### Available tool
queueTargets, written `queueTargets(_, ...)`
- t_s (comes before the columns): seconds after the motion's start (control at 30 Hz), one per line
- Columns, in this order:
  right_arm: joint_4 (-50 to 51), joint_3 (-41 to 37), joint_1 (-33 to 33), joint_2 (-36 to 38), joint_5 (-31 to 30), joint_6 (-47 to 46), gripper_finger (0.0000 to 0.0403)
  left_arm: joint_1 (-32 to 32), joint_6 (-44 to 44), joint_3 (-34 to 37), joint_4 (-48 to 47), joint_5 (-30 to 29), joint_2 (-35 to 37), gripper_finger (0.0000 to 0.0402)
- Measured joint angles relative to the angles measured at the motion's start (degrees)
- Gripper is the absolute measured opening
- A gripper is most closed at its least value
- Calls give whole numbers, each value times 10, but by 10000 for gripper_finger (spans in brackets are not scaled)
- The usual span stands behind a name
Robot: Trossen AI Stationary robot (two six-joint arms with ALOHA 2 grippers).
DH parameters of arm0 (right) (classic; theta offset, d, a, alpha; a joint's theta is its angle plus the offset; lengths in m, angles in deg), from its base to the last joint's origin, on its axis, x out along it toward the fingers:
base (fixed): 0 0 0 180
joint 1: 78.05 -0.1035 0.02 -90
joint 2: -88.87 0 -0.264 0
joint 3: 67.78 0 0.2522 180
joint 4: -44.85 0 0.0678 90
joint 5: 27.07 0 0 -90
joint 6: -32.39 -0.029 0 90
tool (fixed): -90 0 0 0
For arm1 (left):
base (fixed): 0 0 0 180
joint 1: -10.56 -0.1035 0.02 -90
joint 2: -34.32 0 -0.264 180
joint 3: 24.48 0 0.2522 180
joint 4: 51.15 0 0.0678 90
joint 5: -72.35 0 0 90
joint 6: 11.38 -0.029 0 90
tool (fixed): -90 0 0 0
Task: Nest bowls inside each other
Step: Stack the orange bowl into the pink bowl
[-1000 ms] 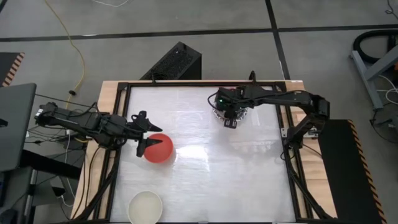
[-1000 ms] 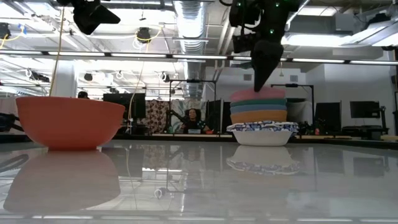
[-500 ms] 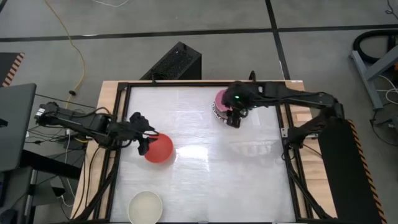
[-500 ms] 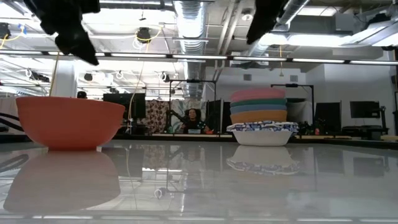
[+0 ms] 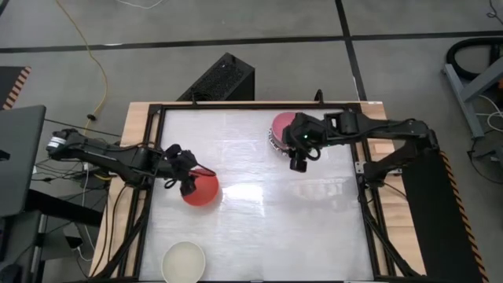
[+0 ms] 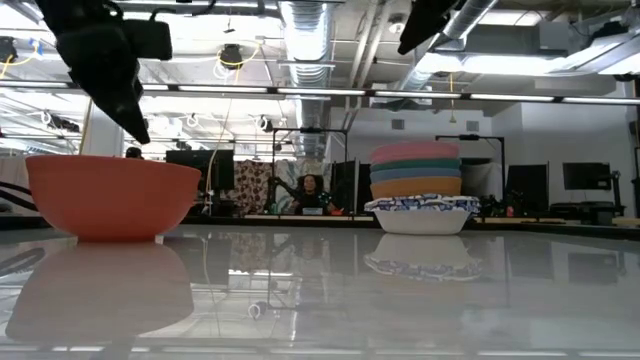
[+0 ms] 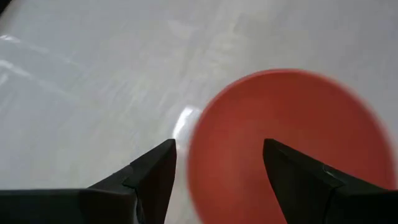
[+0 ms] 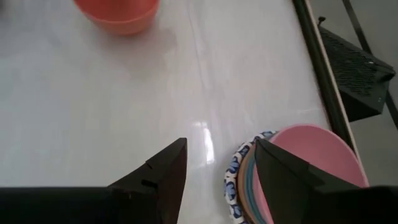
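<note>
A red-orange bowl (image 5: 204, 189) (image 6: 112, 195) stands on its base at the table's left. My left gripper (image 5: 189, 184) (image 7: 219, 144) hovers open just above the bowl's left rim (image 7: 196, 155), tipped downward, one finger outside the rim and one over the hollow, touching nothing. At the far right stands a stack of nested bowls (image 6: 418, 190), with a pink bowl (image 5: 281, 124) (image 8: 314, 155) on top and a blue-patterned white one (image 6: 420, 215) at the bottom. My right gripper (image 5: 297, 163) (image 8: 221, 143) hangs open, high above the stack's near side.
A cream bowl (image 5: 184, 261) sits near the table's front left edge. A black frame (image 5: 365, 169) borders the white tabletop. Bare tabletop lies between the red-orange bowl and the stack.
My left gripper has sunk toward the red-orange bowl's left rim and tipped its fingers downward. My right gripper has risen from the pink bowl on top of the stack and drifted a little toward the table's near edge. The bowls have stayed put.
</note>
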Motion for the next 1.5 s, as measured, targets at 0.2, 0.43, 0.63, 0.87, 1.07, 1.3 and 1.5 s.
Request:
queueTargets(0.2, -8, -1, -15, -4, -2, 0, 207, -24, -37, 0, -15, -7, -31, 231)
queueTargets(0.43, -7, -2, -20, -3, -2, 0, 207, -52, -89, 0, -21, 0, -48, 231)
queueTargets(0.63, -7, -2, -20, -3, -2, 0, 207, -82, -132, 0, -23, 60, -56, 231)
queueTargets(0.87, -7, -2, -20, -3, -2, 1, 207, -115, -153, 0, -18, 101, -66, 231)
queueTargets(1.07, -7, -2, -29, -3, 2, 1, 207, -142, -170, 0, -18, 138, -98, 230)
queueTargets(1.3, -8, -2, -52, -3, 2, 0, 207, -172, -189, 0, -18, 157, -158, 168)
queueTargets(1.5, -7, -2, -75, -3, -15, -18, 207, -182, -185, -1, -18, 162, -199, 37)
